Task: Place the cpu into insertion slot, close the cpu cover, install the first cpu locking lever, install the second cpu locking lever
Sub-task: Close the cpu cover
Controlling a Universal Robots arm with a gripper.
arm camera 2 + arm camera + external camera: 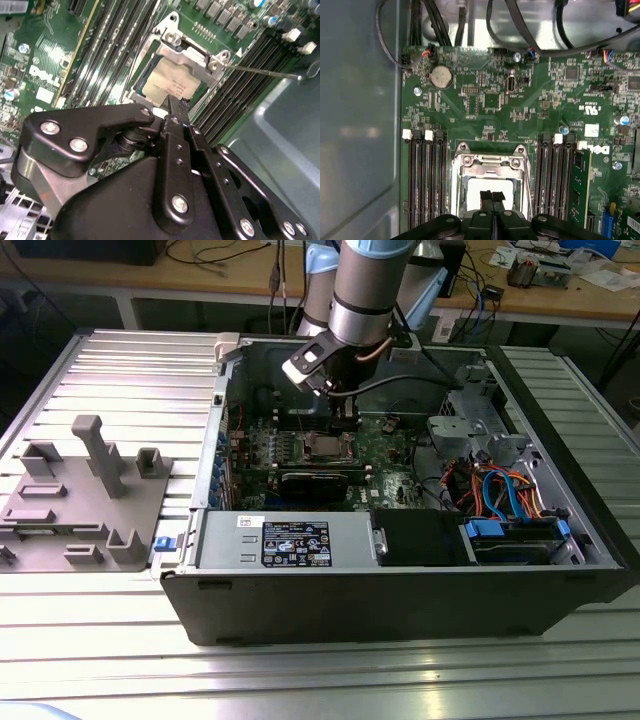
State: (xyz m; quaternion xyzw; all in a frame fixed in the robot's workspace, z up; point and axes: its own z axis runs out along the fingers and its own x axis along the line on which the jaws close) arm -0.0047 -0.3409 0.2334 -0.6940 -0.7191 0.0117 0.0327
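Observation:
The cpu (pixel 170 84) lies flat in the insertion slot (pixel 327 448) of the green motherboard, its silver-grey top showing in both wrist views (pixel 471 192). The cpu cover (pixel 490 161), a silver frame plate, is still raised open (pixel 189 56). A thin wire locking lever (pixel 260 70) sticks out sideways over the memory slots, away from the socket. My gripper (pixel 492 196) is shut with nothing between its fingers. Its black tips (pixel 172 105) point down at the cpu's edge. In the exterior view the gripper (pixel 337 418) hangs just above the slot inside the open case.
Black memory slots (pixel 425 180) flank the socket on both sides. Cables (pixel 520 30) run along the board's far edge near a coin battery (pixel 441 76). The case wall (pixel 400 610), a power supply (pixel 285 540) and a drive bay with blue and orange cables (pixel 500 490) hem in the board. A grey fixture tray (pixel 80 500) lies outside.

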